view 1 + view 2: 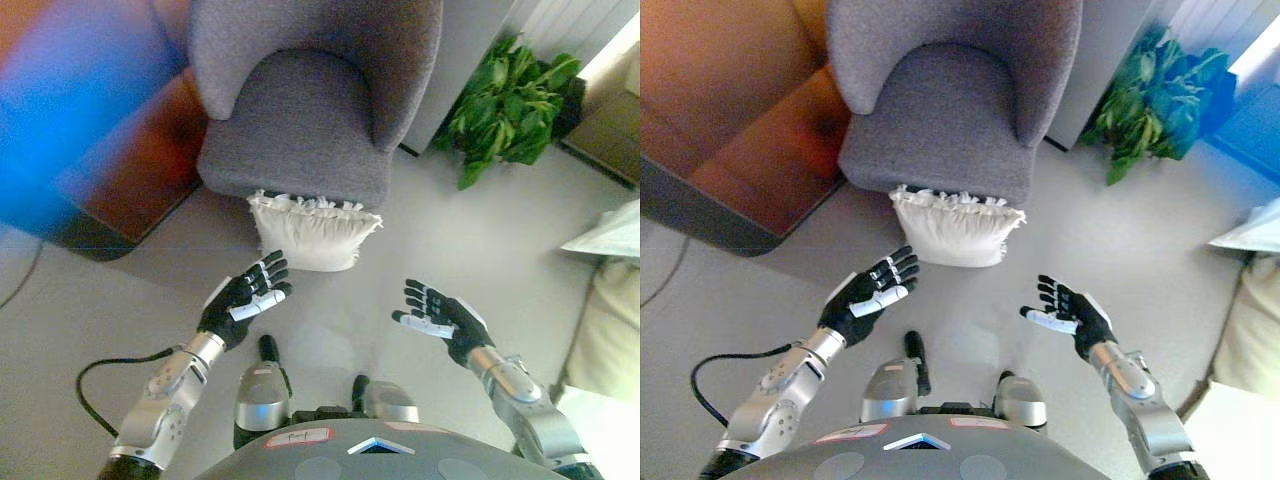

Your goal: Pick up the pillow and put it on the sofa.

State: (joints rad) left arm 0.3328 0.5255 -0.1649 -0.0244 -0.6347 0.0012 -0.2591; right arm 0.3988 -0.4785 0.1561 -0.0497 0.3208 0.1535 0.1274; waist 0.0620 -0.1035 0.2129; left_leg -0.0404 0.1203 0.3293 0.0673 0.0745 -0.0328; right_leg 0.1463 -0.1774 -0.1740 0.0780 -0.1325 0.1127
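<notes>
**Pillow on the floor, both hands empty**

The white fabric pillow with a ruffled top edge [313, 231] stood on the pale floor [430, 250], leaning against the front of the grey upholstered armchair-style sofa [300, 130]. It lay just ahead of the left hand [245, 298], between the two hands and beyond their fingertips. That hand was spread open, palm inward, holding nothing and not touching the pillow. The right hand [438, 317] was likewise open and empty, farther from the pillow. Beyond the right hand stood a leafy green plant [510, 105]; beyond the left, a brown wooden cabinet [760, 150].
</notes>
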